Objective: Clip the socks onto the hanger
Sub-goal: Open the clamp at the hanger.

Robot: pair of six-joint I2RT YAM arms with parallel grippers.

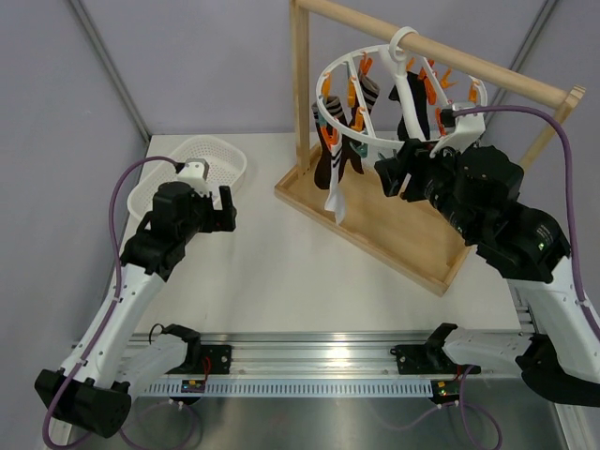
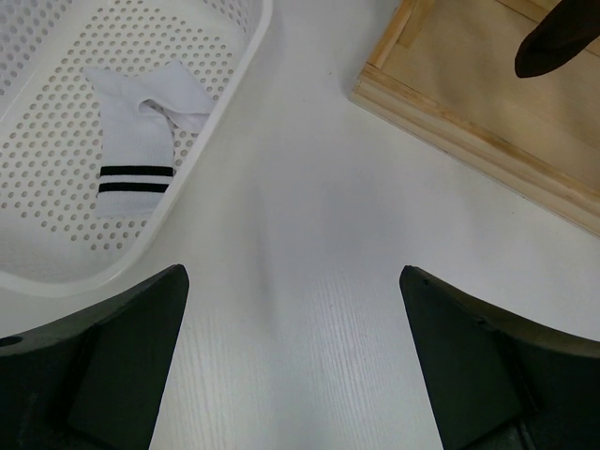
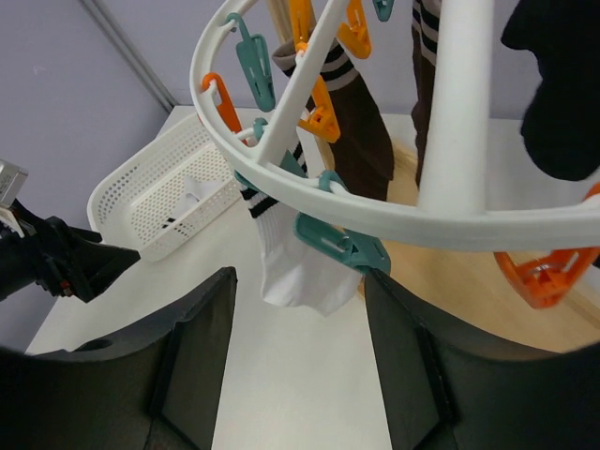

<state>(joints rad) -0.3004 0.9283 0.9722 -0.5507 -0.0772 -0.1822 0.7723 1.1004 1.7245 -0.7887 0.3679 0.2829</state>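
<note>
Socks [image 3: 361, 141]: several hang clipped on the hanger [image 3: 375, 211], just ahead of my right end effector [image 1: 398, 180], whose jaws stand apart holding nothing. One striped sock [image 2: 136, 141] lies unclipped in the basket [image 2: 239, 84], ahead and left of my left end effector [image 2: 292, 281], which is wide and empty. I judge the task nearly done.

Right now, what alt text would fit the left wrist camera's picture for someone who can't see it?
A white sock with two black stripes lies in a white perforated basket at upper left. Two black fingers stand wide apart at the bottom, empty, above a white table; a wooden base corner and a dark sock tip show at upper right.
</note>
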